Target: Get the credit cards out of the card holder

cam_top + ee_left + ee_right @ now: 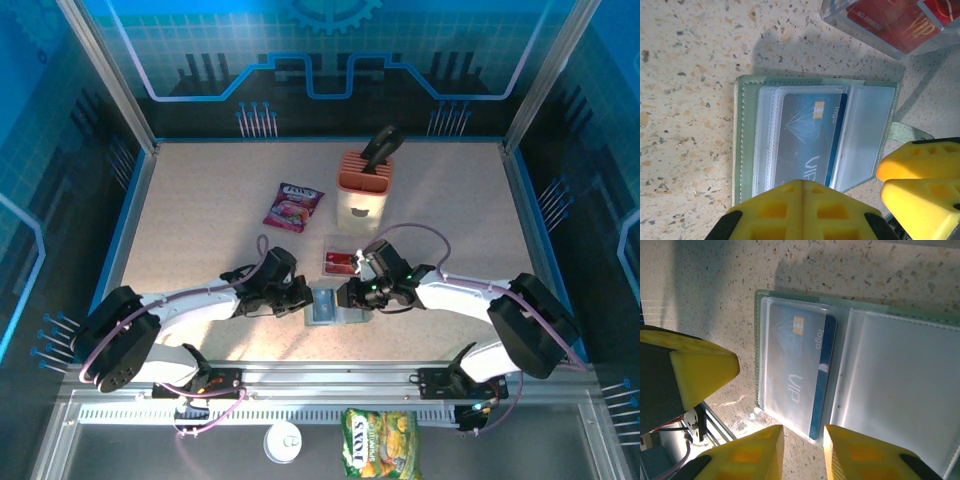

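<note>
The card holder (333, 305) lies open and flat on the worktop (200, 220), close to the front edge and between the 2 tools. In the left wrist view its grey-green cover frames clear sleeves. 1 blue card (805, 140), printed "VIP" and "logo", sits inside a sleeve on the left panel.

The left tool (802, 200) has its 2 yellow fingers pressed together with no gap. The tips are over the holder's near edge, but I cannot tell whether they pinch it. The right tool (804, 440) is narrow, with its fingers a little apart. The lower corner of the blue card, in its sleeve, sits right at that gap, and I cannot tell whether the fingers touch it.

The red cards (890, 22) lie out of the holder in a clear tray (832, 12) just behind it. A peach block (362, 190) stands behind the tray. A purple-red snack packet (293, 207) lies to the left of the block, well apart from the holder.
</note>
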You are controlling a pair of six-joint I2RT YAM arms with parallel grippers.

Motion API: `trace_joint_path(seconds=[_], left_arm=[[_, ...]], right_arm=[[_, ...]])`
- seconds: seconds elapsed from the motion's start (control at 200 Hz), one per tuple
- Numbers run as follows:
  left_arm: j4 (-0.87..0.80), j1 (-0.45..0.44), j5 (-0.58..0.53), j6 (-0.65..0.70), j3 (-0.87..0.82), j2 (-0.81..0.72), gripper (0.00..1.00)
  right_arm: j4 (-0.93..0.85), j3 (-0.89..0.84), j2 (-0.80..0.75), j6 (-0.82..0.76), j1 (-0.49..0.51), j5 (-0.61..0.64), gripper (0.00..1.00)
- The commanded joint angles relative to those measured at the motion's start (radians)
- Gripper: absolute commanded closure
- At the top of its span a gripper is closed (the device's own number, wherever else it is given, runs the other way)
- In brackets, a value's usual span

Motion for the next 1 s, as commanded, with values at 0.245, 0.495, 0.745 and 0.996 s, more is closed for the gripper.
trace_joint_path(seconds=[0.245, 0.495, 0.745, 0.996], left_arm=[[0.043, 0.007, -0.012, -0.015, -0.038, -0.015, 1.0], [0.057, 0.007, -0.004, -0.011, -0.019, 0.002, 1.0], [0.069, 0.007, -0.003, -0.005, -0.027, 0.015, 1.0], [0.08, 0.007, 0.004, 0.002, -0.025, 0.032, 1.0]], right_arm=[[0.106, 0.005, 0.052, 0.025, 0.01, -0.04, 0.73], [0.134, 0.01, 0.079, 0.025, 0.011, -0.051, 0.73], [0.139, 0.01, 0.089, 0.025, 0.01, -0.051, 0.73], [0.115, 0.009, 0.078, 0.013, 0.011, -0.041, 0.73]])
